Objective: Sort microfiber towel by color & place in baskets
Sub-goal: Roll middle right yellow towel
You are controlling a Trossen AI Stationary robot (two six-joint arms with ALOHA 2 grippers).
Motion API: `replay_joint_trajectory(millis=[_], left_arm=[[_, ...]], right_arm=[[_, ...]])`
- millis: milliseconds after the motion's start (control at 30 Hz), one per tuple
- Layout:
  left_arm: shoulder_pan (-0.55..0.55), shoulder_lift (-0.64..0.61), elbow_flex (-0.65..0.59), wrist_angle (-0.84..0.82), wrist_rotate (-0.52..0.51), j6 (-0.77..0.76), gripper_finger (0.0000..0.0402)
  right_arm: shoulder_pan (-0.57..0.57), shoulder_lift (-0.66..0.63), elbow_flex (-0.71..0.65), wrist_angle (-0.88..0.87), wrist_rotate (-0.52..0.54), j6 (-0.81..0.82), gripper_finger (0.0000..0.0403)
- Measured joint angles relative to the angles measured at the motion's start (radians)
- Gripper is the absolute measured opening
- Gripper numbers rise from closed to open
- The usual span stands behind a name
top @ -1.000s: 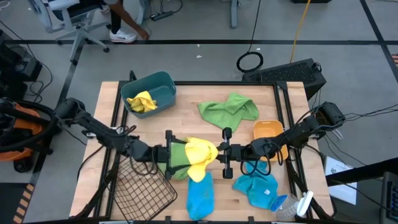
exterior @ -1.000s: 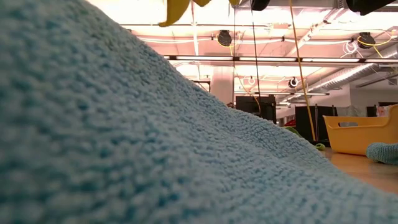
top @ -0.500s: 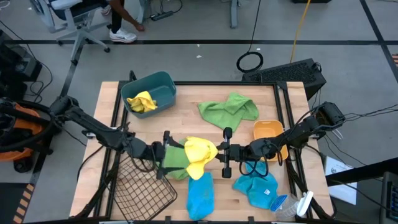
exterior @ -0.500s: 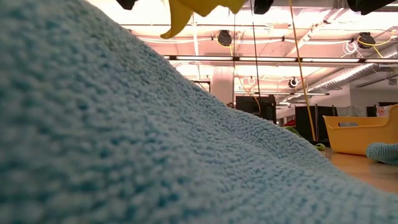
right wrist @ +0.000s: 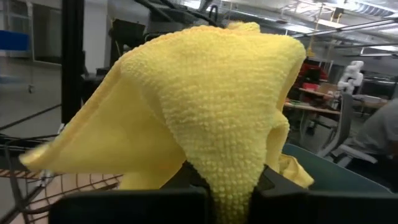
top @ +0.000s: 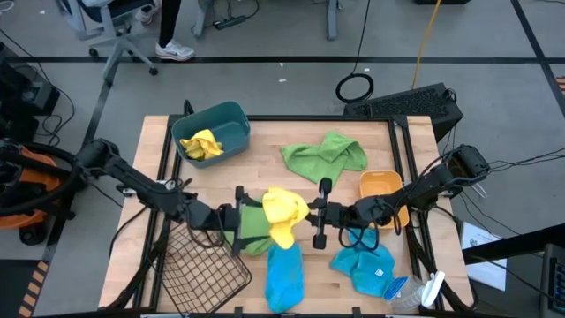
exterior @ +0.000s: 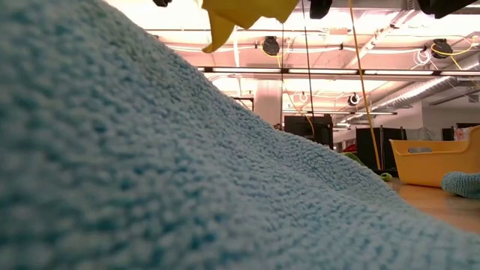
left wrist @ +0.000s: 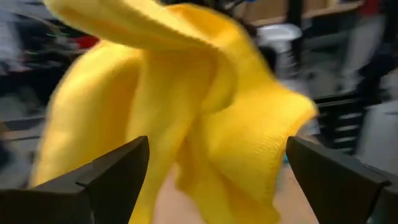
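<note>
My right gripper point(top: 309, 213) is shut on a yellow towel point(top: 284, 212), which also fills the right wrist view point(right wrist: 211, 93). My left gripper point(top: 240, 219) faces that towel point(left wrist: 186, 93) from the table's left, open and apart from it. A green towel point(top: 252, 235) lies flat on the table below them. Another green towel point(top: 325, 152) lies farther back. Two blue towels point(top: 284, 276) point(top: 364, 267) rest near the front edge. A second yellow towel point(top: 201, 144) sits in the teal bin point(top: 231, 117). The orange tub point(top: 380, 185) and wire basket point(top: 201, 269) hold nothing. My right gripper pinches a gathered fold of the yellow towel point(right wrist: 227, 168) between its two fingers, coming level from the table's right. The towel is lifted clear of the table. It bunches up ahead of the fingers, and a slack corner point(top: 283, 238) hangs down.
A clear bottle with a white cap point(top: 417, 291) lies at the near right corner, beside the blue towel. In the low view a blue towel point(exterior: 150, 172) fills the foreground and hides most of the table. A person's legs point(top: 172, 35) show beyond the far edge.
The yellow towel has shifted slightly toward the far edge in my right gripper's hold, and its hanging corner has swung. My left gripper drew back a little toward the table's left, then returned, staying open.
</note>
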Motion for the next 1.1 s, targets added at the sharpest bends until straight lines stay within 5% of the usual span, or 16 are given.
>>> replay_joint_trajectory(millis=[167, 633, 800, 1100], left_arm=[[0.012, 0.021, 0.0, -0.001, -0.11, 0.044, 0.038], [0.074, 0.023, 0.0, 0.002, -0.054, 0.049, 0.0358], [0.101, 0.024, 0.0, 0.005, 0.001, 0.049, 0.0268], [0.125, 0.024, 0.0, 0.056, 0.077, 0.047, 0.0017]], right_arm=[[0.0, 0.0, 0.0, 0.0, 0.001, 0.0, 0.0018], [0.0, 0.0, 0.0, 0.021, -0.01, 0.029, 0.0018], [0.0, 0.0, 0.0, 0.016, -0.01, 0.047, 0.0018], [0.005, 0.0, 0.0, -0.005, -0.01, 0.1, 0.0053]])
